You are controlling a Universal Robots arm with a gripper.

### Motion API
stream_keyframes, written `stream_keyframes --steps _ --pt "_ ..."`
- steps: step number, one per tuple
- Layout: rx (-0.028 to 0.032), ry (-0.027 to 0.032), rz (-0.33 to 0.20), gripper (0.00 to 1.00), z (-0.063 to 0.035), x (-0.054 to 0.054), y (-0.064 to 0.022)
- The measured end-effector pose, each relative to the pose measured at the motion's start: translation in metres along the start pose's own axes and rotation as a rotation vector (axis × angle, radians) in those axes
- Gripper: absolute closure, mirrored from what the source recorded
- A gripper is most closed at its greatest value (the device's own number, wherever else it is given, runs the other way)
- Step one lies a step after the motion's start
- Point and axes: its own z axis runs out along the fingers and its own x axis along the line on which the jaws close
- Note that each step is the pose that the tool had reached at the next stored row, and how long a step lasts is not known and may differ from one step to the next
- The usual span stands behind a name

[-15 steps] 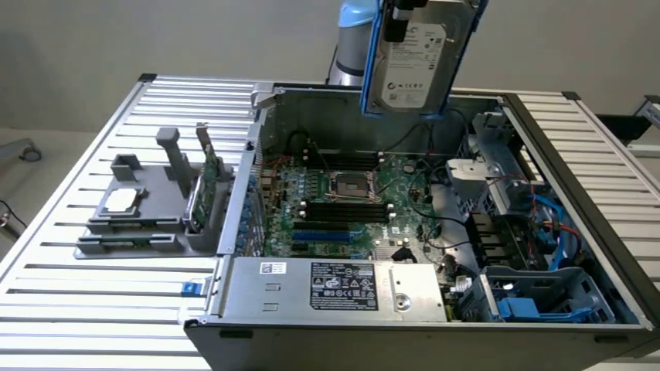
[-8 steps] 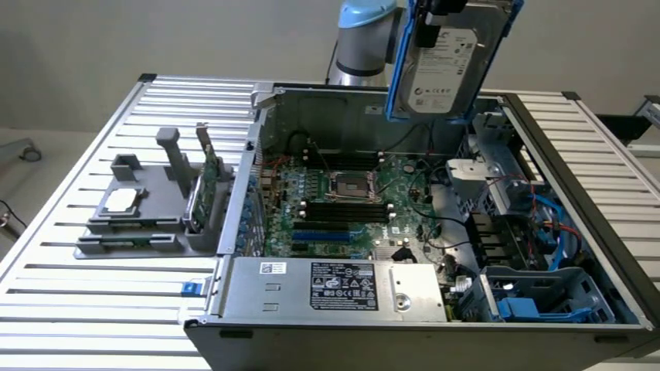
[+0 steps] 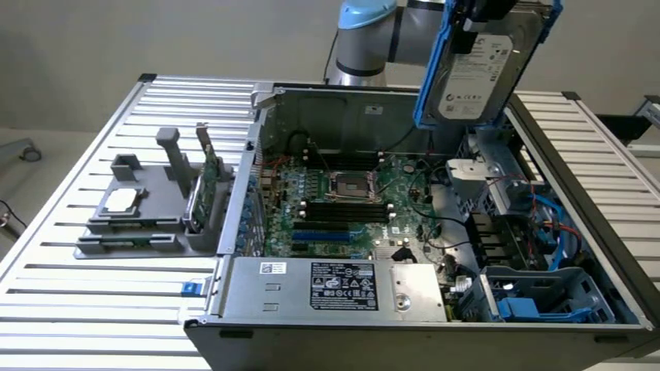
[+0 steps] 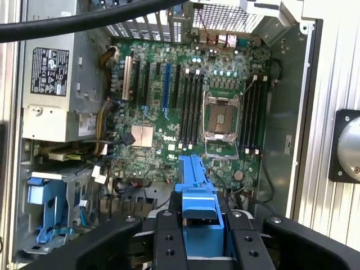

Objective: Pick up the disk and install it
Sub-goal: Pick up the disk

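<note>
The disk [image 3: 477, 73] looks like dull silver metal with a white paper label, framed by a smooth blue plastic carrier [image 3: 429, 77]. The table [image 3: 93, 309] is ribbed, matt pale metal; the case [image 3: 341, 112] is grey sheet metal.

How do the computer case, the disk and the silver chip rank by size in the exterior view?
Largest first:
computer case
disk, held above the case, so nearness may enlarge it
silver chip
</note>
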Motion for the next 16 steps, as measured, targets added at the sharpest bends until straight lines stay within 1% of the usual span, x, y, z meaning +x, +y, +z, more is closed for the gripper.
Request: stream_keyframes --steps 10,13,14,16 --pt "0.0003 -0.0024 0.0 0.67 -0.0013 0.028 -0.017" --pt "0.0038 -0.0025 0.0 0.67 -0.0015 0.035 -0.0194" --pt "0.0058 -0.0023 0.0 0.67 -0.0015 0.037 -0.0199" --pt "0.0117 -0.0018 0.0 0.67 -0.0016 0.041 -0.0206"
